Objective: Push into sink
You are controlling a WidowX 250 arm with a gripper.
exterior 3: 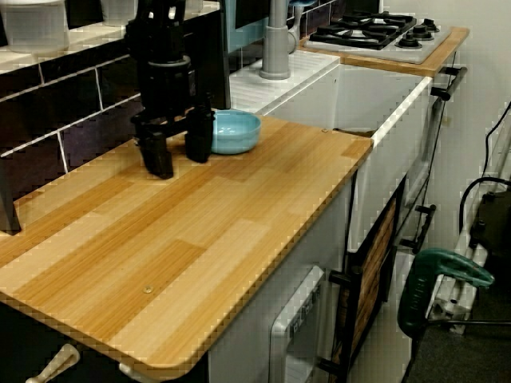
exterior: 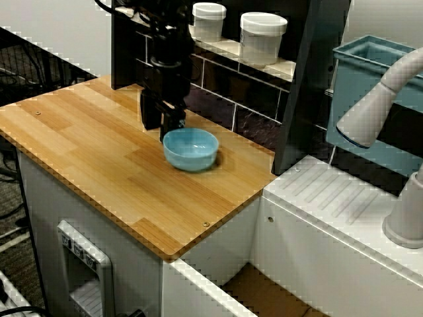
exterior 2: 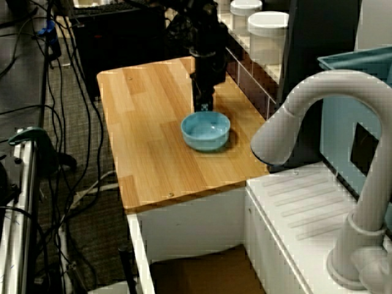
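A light blue bowl (exterior: 191,148) (exterior 2: 206,130) (exterior 3: 235,132) sits on the wooden counter (exterior: 99,152), toward the side nearest the sink. My black gripper (exterior: 162,120) (exterior 2: 204,101) (exterior 3: 177,148) stands low over the counter on the bowl's far side from the sink. Its fingers are spread, nothing is between them, and one fingertip (exterior 3: 200,142) rests against the bowl's rim. The sink (exterior: 264,297) (exterior 2: 196,269) (exterior 3: 383,104) is a deep white-walled basin with a brownish floor, directly past the counter's edge.
A white ribbed drainboard (exterior: 344,191) and a grey faucet (exterior: 396,86) (exterior 2: 318,104) adjoin the sink. A teal bin (exterior: 370,72) sits behind them. Three white jars (exterior: 263,36) stand on the tiled back ledge. A stove top (exterior 3: 375,32) lies beyond the sink.
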